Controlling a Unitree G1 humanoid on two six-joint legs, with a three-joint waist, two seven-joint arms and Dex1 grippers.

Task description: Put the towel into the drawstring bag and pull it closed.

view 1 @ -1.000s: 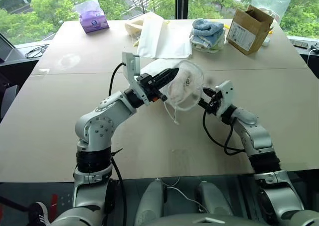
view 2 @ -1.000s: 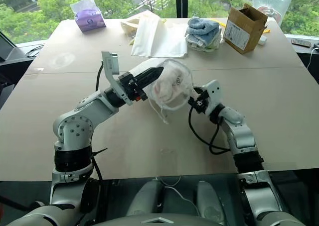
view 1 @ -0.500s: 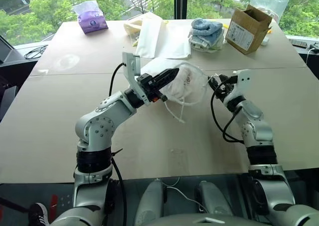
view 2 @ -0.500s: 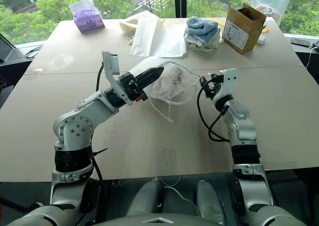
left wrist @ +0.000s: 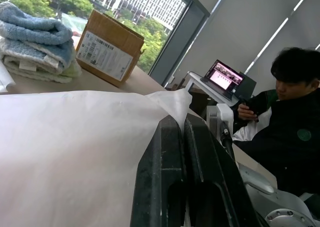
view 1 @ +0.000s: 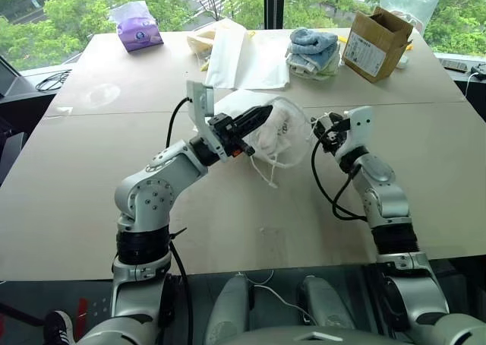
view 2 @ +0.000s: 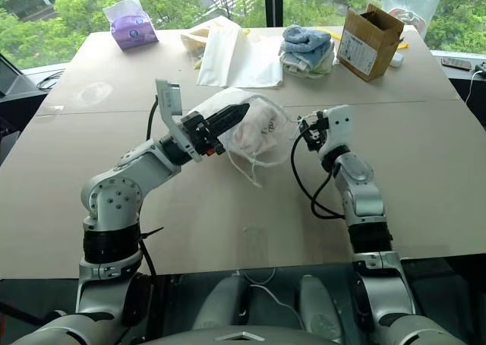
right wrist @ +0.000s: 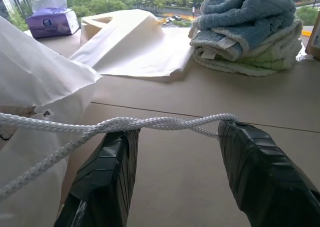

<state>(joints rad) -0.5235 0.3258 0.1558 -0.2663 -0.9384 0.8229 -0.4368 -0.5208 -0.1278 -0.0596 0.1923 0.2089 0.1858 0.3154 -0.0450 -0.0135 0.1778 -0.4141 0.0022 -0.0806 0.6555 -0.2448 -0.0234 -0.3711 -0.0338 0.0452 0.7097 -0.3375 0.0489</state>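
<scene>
The drawstring bag (view 1: 287,136), thin and white, hangs above the table with my left gripper (view 1: 266,111) shut on its rim. In the left wrist view the closed black fingers (left wrist: 172,137) pinch the white fabric (left wrist: 75,147). The towel (view 1: 278,126) shows as an off-white lump through the bag's cloth. My right gripper (view 1: 324,128) stands just right of the bag, open. A white cord (right wrist: 150,122) from the bag's mouth lies across both of its fingertips (right wrist: 112,152). Another loop of cord (view 1: 267,174) dangles under the bag.
At the back of the table lie a purple tissue pack (view 1: 138,26), a cream flat bag (view 1: 243,52), a blue-and-white stack of folded cloths (view 1: 315,52) and a cardboard box (view 1: 376,41). A person (left wrist: 290,122) sits beyond the table near a laptop (left wrist: 225,79).
My right gripper swung up and to the right, away from the bag's lower side, drawing the cord out, then eased slightly back. The left gripper and bag stayed put.
</scene>
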